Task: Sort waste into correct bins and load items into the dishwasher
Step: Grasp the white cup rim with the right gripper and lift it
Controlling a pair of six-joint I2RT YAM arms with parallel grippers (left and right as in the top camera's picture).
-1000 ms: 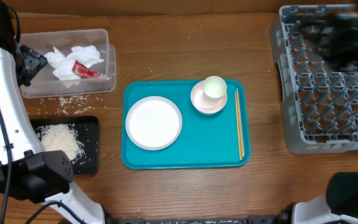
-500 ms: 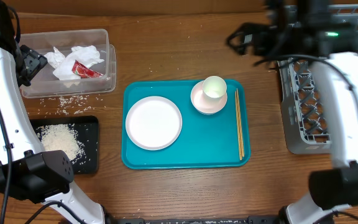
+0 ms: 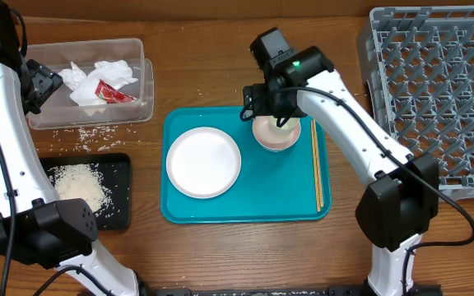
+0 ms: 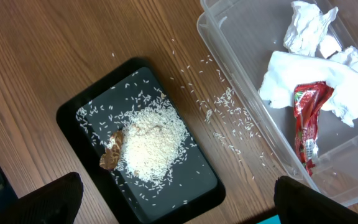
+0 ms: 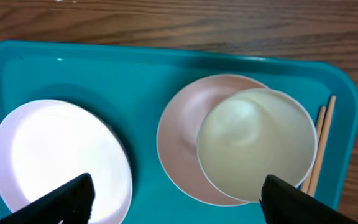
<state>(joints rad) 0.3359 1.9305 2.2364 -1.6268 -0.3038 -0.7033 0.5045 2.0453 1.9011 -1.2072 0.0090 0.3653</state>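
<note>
A white plate [image 3: 204, 162], a small bowl [image 3: 273, 138] with a cup in it, and wooden chopsticks [image 3: 318, 164] lie on the teal tray [image 3: 245, 201]. My right gripper [image 3: 270, 113] hangs open above the bowl; its view shows the bowl [image 5: 182, 143], the cup [image 5: 257, 143], the plate [image 5: 61, 155] and the chopsticks [image 5: 321, 140] between the open fingers [image 5: 179, 208]. My left gripper [image 3: 41, 86] is open and empty [image 4: 179, 211] high above the black tray [image 4: 197, 186], which holds rice [image 4: 151, 140] and a brown scrap [image 4: 112, 152]. The clear tub [image 3: 142, 82] holds tissue [image 4: 291, 81] and a red wrapper [image 4: 306, 118].
The grey dish rack [image 3: 439, 90] stands at the far right. Loose rice grains [image 3: 97, 131] lie on the wood between the clear tub and the black tray [image 3: 122, 193].
My right arm has swung left from the dish rack and now hangs over the bowl and cup on the teal tray. The left arm has not moved.
</note>
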